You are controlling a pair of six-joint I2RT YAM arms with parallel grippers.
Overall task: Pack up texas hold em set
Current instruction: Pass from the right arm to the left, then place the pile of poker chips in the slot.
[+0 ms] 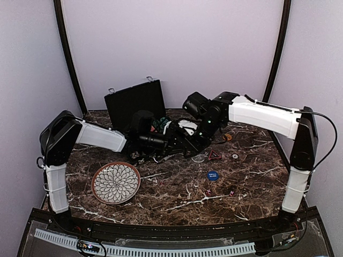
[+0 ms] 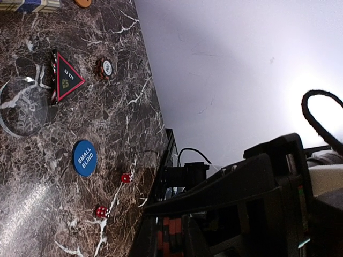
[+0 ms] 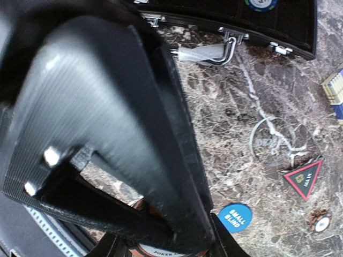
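reading first: the blue round button (image 2: pixel 84 158) says "small blind" in white. the clear disc (image 2: pixel 24 107) beside it carries faint lettering that looks like "dealer". a chip at the right gripper's (image 3: pixel 177 243) fingertips shows "poker" on its rim. the red-edged black triangle (image 2: pixel 65 80) has print too small for me to read.

the briefcase (image 1: pixel 134 101) stands open at the back of the marble table (image 1: pixel 257 176), lid upright near the rear wall, silver latch (image 3: pixel 230 40) on its near edge. both arms crowd together over its base in the top view, hiding most of it.

the right gripper's jaws stand partly open; i cannot tell whether they pinch that chip. the left gripper (image 2: pixel 171 230) is a dark blur with red and black stripes inside; i cannot tell how wide it stands.

open marble lies in front right, dotted with red dice (image 2: pixel 126 178) and a striped chip (image 2: pixel 104 68), with an orange button (image 1: pixel 228 137) at the back right. a card deck (image 3: pixel 335 88) sits just beside the case. the patterned plate (image 1: pixel 116 183) fills the front left.
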